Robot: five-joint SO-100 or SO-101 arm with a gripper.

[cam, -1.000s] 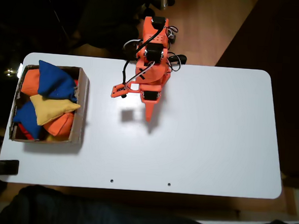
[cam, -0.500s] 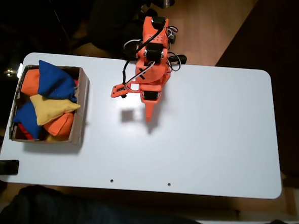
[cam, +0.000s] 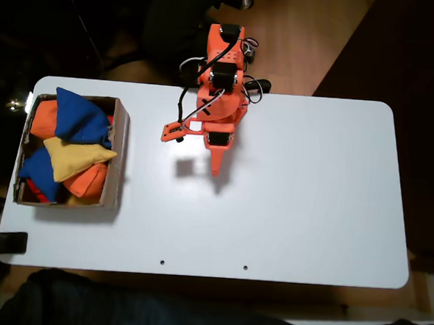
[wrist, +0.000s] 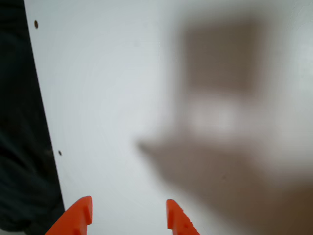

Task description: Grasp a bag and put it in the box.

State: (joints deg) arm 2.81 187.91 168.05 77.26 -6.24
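Okay, my claw (wrist: 128,215) hangs parted and empty over bare table (cam: 310,198); blue bag (cam: 80,117) sits piled in the box (cam: 120,156), so another drop could spill out.

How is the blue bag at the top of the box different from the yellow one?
The blue bag is dark blue and lies at the far end of the box in the fixed view; the yellow bag is bright yellow and lies near the middle. The yellow bag's corner pokes toward the box's right wall, while the blue bag's corner points up past the top wall. Both look soft, plump and similar in size.
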